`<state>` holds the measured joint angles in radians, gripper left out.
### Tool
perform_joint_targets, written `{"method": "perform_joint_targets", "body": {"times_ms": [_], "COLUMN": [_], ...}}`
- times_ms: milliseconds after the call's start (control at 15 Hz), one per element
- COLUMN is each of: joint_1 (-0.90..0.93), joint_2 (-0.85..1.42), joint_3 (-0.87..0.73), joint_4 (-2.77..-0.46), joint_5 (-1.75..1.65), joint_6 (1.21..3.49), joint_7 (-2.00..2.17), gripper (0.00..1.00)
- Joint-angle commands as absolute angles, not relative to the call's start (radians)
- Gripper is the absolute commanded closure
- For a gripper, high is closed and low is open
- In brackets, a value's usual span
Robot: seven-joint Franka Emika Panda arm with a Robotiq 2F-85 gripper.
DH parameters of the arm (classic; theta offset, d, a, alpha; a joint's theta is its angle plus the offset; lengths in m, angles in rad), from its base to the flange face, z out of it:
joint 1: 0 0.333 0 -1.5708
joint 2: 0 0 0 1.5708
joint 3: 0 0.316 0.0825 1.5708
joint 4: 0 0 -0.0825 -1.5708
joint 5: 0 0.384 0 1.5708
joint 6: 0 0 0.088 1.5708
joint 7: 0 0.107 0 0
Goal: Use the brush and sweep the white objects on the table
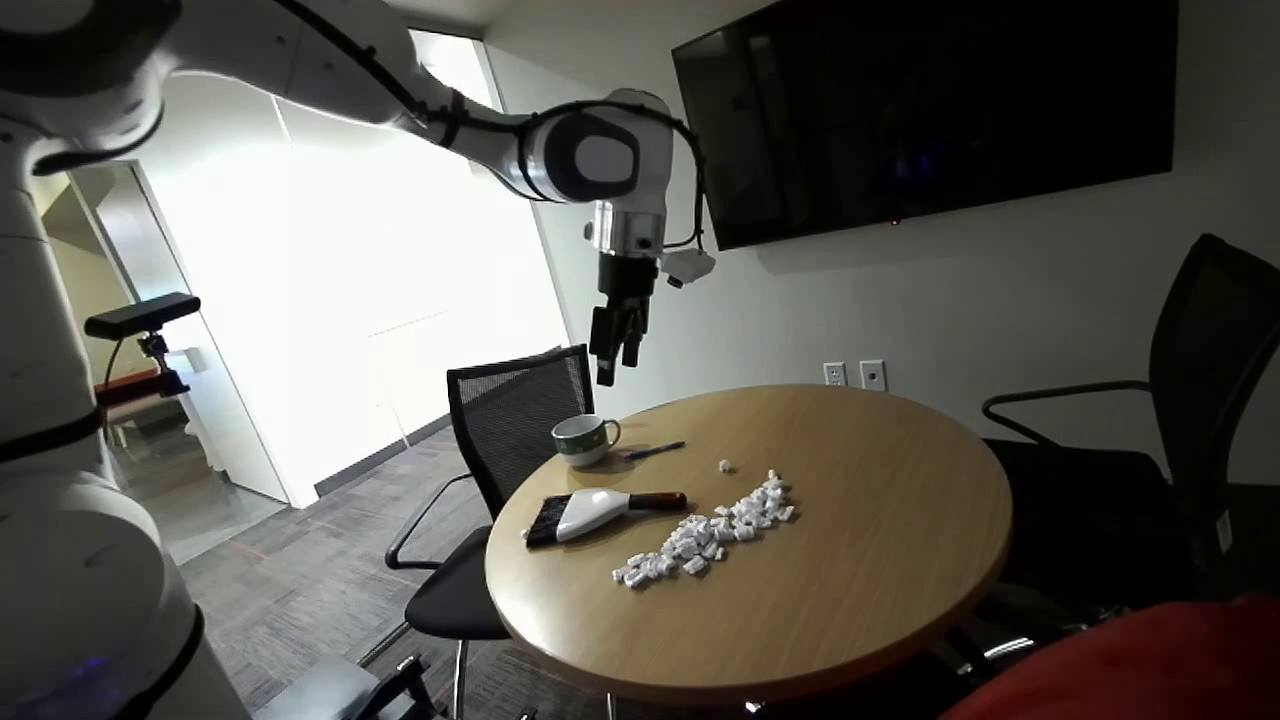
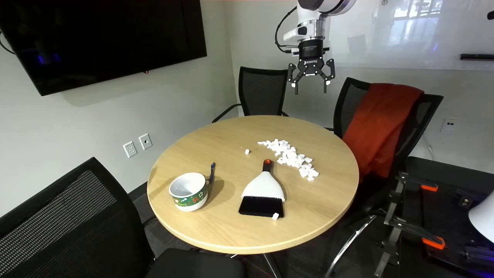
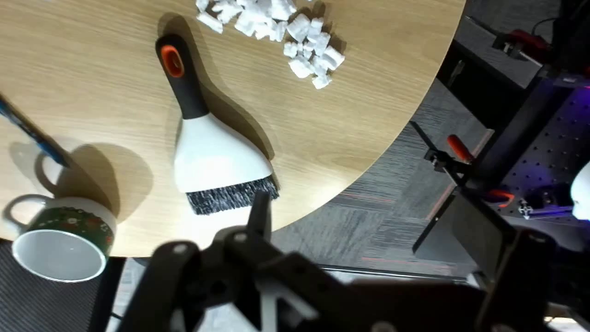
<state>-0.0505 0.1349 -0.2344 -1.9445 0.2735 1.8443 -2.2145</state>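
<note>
A brush with a white body, black bristles and a dark handle with an orange end lies flat on the round wooden table [image 1: 870, 590]. The brush shows in both exterior views [image 1: 592, 512] [image 2: 264, 187] and in the wrist view [image 3: 216, 154]. A long pile of small white pieces [image 1: 700, 537] [image 2: 291, 155] [image 3: 315, 50] lies beyond its handle end. One loose piece [image 2: 247, 151] lies apart, and another [image 2: 275, 216] is at the bristles. My gripper [image 2: 310, 88] [image 1: 618, 362] is open and empty, high above the table, not touching the brush.
A green and white mug [image 2: 191, 199] [image 3: 69, 226] and a blue pen [image 2: 212, 173] [image 3: 34, 131] are on the table beside the brush. Black chairs [image 2: 264, 90] [image 1: 525, 420] surround the table, one with a red cloth [image 2: 380, 119]. A large screen [image 1: 930, 110] hangs on the wall.
</note>
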Motion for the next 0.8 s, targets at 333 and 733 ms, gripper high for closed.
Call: {"method": "perform_joint_targets", "body": {"times_ms": [333, 733], "joint_1": [-0.164, -0.171], "joint_2": [0.401, 0.458], "joint_3": [-0.082, -0.064], "joint_4": [-1.725, -1.676], "joint_5": [0.259, 0.254], "joint_6": [1.768, 1.791], "joint_7": [-2.276, -2.26], "gripper": [0.0, 0.0]}}
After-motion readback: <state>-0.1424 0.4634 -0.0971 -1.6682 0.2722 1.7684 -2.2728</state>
